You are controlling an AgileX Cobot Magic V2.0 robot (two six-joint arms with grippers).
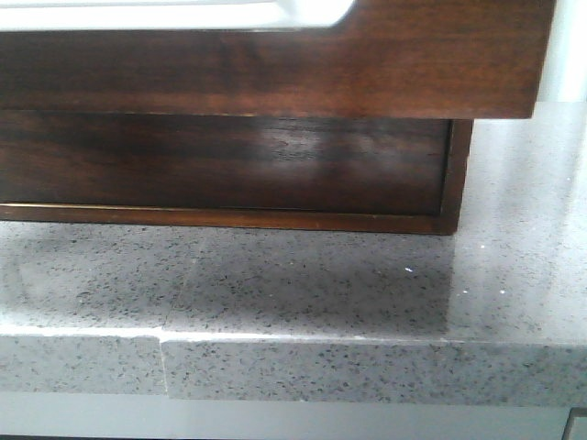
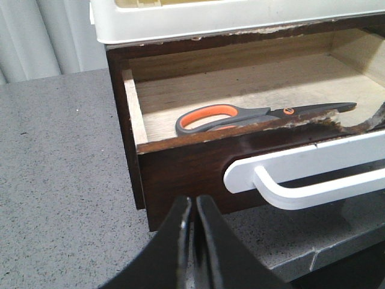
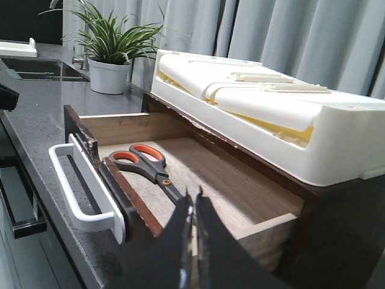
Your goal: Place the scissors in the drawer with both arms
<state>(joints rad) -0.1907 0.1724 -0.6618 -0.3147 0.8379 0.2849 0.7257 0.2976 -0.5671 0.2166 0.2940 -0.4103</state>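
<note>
The dark brown drawer (image 2: 180,174) is pulled open, with a white bar handle (image 2: 301,183) on its front. Grey scissors with orange-lined handles (image 2: 240,115) lie flat on its wooden floor. My left gripper (image 2: 194,201) is shut and empty, just in front of the drawer front's lower corner. My right gripper (image 3: 194,195) is shut and empty, above the drawer's open side near the scissors' blades (image 3: 147,168). In the front view the drawer front (image 1: 367,73) fills the top and neither gripper shows.
A white plastic tray (image 3: 271,114) sits on top of the drawer cabinet (image 1: 229,165). The grey speckled countertop (image 1: 275,284) runs under the drawer to its front edge. A potted plant (image 3: 111,54) and a sink (image 3: 36,66) stand farther along.
</note>
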